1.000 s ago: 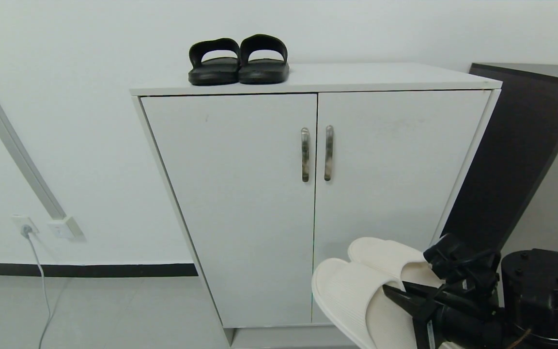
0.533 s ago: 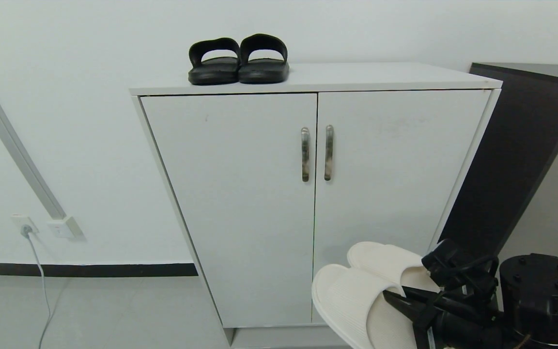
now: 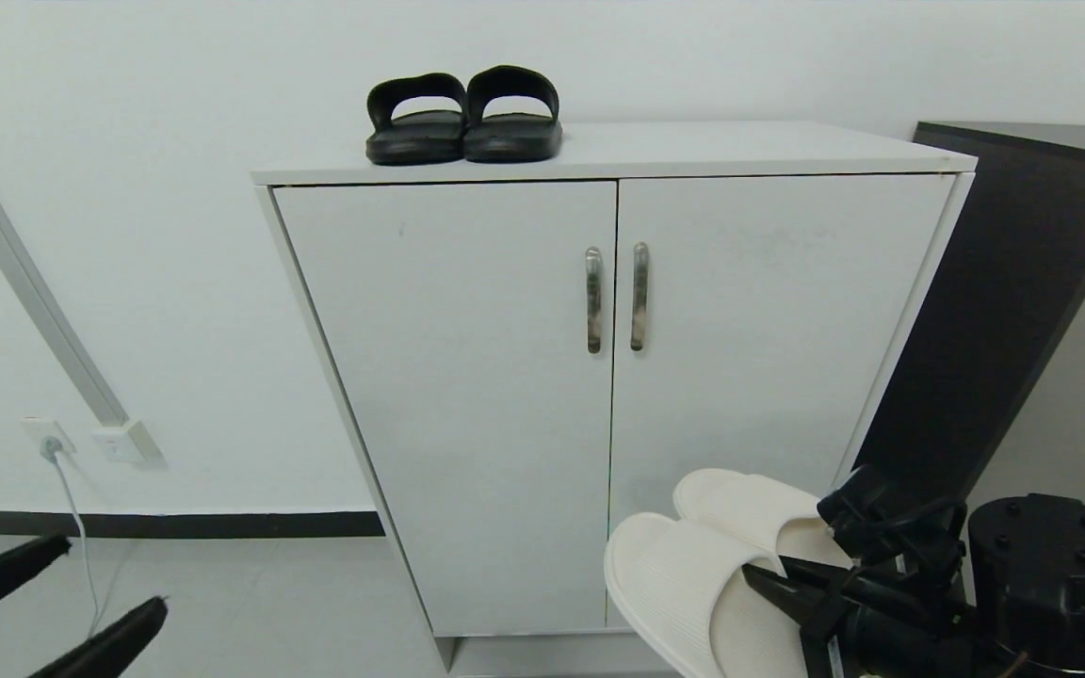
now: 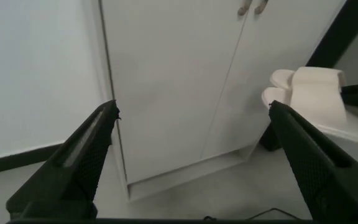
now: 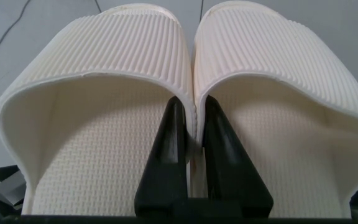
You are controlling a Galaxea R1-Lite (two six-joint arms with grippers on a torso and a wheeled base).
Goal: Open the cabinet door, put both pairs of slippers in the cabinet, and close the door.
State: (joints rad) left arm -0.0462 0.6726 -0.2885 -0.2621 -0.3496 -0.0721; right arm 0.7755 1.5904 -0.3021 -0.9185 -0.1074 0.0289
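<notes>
The left pincer (image 3: 114, 573) enters at the lower left of the head view, both its fingers cut off by the left and bottom edges. At the lower right, the heels of the white slippers (image 3: 684, 584) are lost behind the right pincer (image 3: 769, 567) and past the bottom edge. The cabinet (image 3: 467, 395) has both doors shut, hiding its inside, and its foot runs out of frame. In the left wrist view the top edge clips the door handles (image 4: 253, 7).
</notes>
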